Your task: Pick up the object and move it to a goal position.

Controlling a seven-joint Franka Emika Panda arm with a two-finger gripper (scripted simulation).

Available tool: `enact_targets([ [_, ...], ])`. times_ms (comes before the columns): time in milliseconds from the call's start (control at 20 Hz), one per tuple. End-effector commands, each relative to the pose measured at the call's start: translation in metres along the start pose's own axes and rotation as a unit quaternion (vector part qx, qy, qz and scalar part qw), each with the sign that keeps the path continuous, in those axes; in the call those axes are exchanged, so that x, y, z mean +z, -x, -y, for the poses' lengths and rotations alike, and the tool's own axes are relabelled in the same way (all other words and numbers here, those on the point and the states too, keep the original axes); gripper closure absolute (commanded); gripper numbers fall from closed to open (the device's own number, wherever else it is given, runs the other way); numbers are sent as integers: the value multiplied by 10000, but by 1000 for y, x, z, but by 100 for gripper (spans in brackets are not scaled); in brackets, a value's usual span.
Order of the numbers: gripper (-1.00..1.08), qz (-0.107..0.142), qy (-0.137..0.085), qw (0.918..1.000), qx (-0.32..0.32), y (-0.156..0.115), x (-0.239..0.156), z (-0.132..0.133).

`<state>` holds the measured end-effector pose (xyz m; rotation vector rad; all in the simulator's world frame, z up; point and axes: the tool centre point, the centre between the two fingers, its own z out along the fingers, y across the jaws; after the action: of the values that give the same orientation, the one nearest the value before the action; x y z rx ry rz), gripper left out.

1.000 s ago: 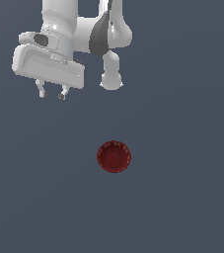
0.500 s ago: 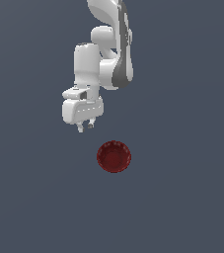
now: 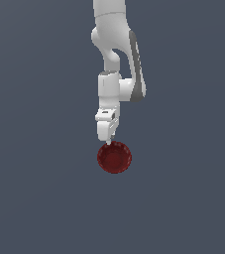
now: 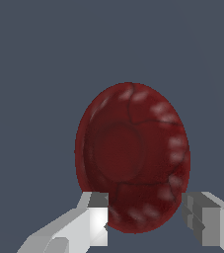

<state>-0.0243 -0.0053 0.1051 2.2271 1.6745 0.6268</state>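
Note:
The object, a small round dark red glossy bowl [image 3: 115,158], rests on the flat grey surface. In the wrist view the bowl [image 4: 130,148] fills the middle of the picture, its scalloped rim catching light. My white gripper [image 3: 109,141] hangs straight down from the arm, its tips just over the bowl's far rim slightly left of its middle in the exterior view. The gripper [image 4: 146,217] is open: one finger [image 4: 96,213] stands outside the rim, the other finger [image 4: 198,215] stands past the opposite side, and the near part of the bowl lies between them. Nothing is gripped.
The plain dark grey floor [image 3: 39,198] stretches all around the bowl. The white arm [image 3: 115,54] rises from the gripper out of the exterior view's top. No other objects or goal marker show.
The arm has swung from the exterior view's upper left towards the middle and come down, so the gripper now hangs right over the bowl's rim. The bowl has not moved.

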Motion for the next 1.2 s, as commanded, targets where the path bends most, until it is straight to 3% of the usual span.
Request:
enact_targets([
  [0, -20, -64, -69, 9999, -141, -12, 11, 16],
  [250, -20, -127, -150, 9994, -291, -24, 21, 34],
  [1150, -20, -142, -256, 9992, -258, -21, 40, 44],
])
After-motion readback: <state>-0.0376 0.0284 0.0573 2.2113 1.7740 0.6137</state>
